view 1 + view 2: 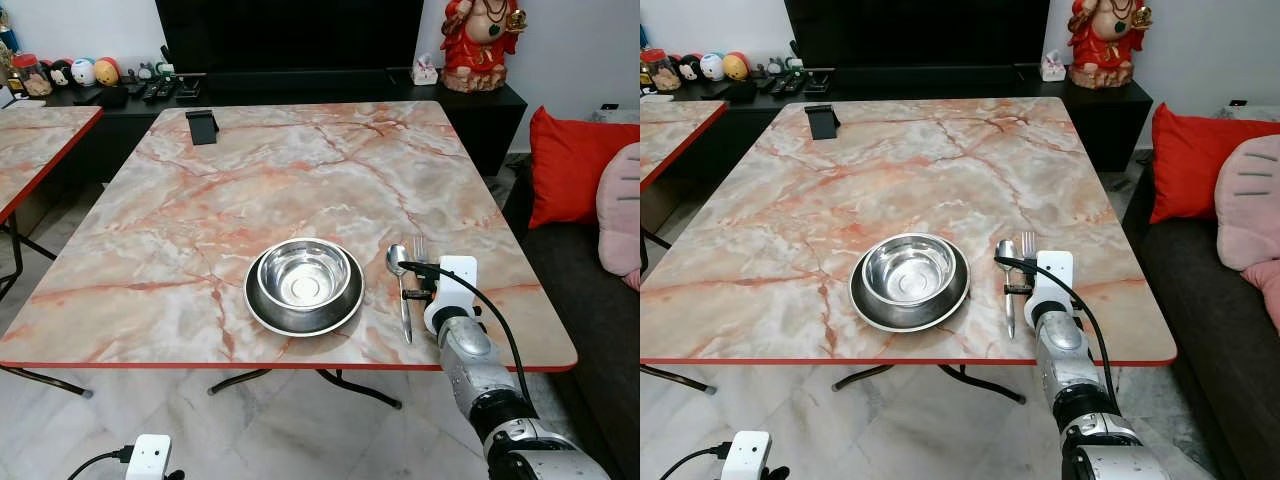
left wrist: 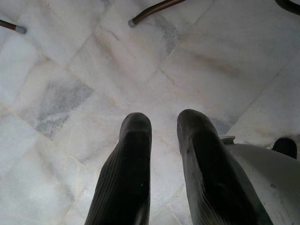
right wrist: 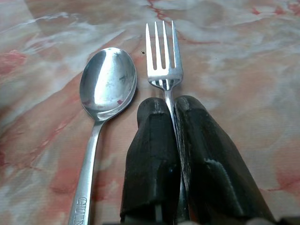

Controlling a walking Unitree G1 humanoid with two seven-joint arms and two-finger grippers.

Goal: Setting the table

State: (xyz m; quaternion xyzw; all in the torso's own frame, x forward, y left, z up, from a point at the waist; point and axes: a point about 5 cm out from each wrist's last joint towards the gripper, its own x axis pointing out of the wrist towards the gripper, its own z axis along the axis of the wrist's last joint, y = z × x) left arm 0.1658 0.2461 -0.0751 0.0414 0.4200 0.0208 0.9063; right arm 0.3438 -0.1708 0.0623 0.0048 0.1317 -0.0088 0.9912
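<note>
Pink-veined marble-pattern table (image 1: 200, 230) with a red edge band, glossy. Near its front edge, a round steel bowl (image 1: 304, 274) sits inside a dark shallow steel plate (image 1: 262, 314). Just right of the plate lies a polished steel spoon (image 3: 107, 84), handle toward the robot; a four-tined steel fork (image 3: 162, 61) is just right of it. Right gripper (image 3: 171, 104): ribbed black fingers clenched on the fork's neck. Left gripper (image 2: 161, 123) hangs over white marble floor tiles (image 2: 61, 89), fingers parted, holding nothing.
</note>
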